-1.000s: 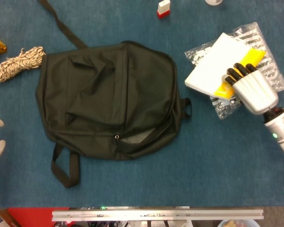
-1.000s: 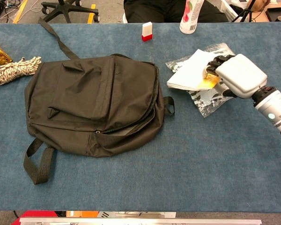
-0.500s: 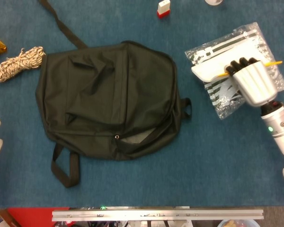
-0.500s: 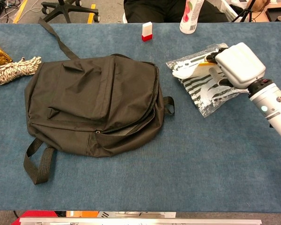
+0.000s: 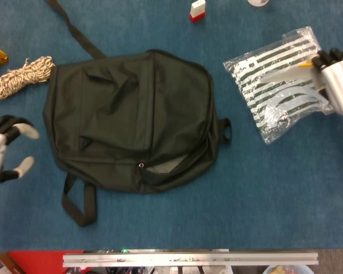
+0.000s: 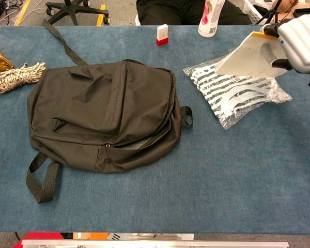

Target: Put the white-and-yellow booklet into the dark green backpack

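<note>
1. My right hand (image 6: 299, 35) now grips the white-and-yellow booklet (image 6: 248, 56) at its yellow edge; a second ago the booklet lay flat on the striped plastic bag (image 6: 232, 98), half a second ago it was tipping up, and now it hangs in the air above the bag's far side, tilted, white face toward the chest camera.

2. In the head view the same hand (image 5: 337, 80) sits at the right edge of the frame and the booklet shows only as a thin pale sliver; so the lift is real, and the bag has stayed on the table with nothing on it.

3. My left hand (image 5: 3, 149) has come into the head view at the left edge, fingers spread and holding nothing, just beside the dark green backpack (image 5: 131, 120); a second ago only its fingertips showed.

4. The backpack has not moved; its zipper (image 5: 160, 165) gapes a little along the near side, a narrow slit showing pale lining.

5. As I judge it, the pick is done and the carry across comes next; that slit looks too tight for a booklet, so I expect the left hand must hold the mouth wider first.

6. The rope coil (image 5: 23, 76) lies beyond the left hand, apart from it.
</note>
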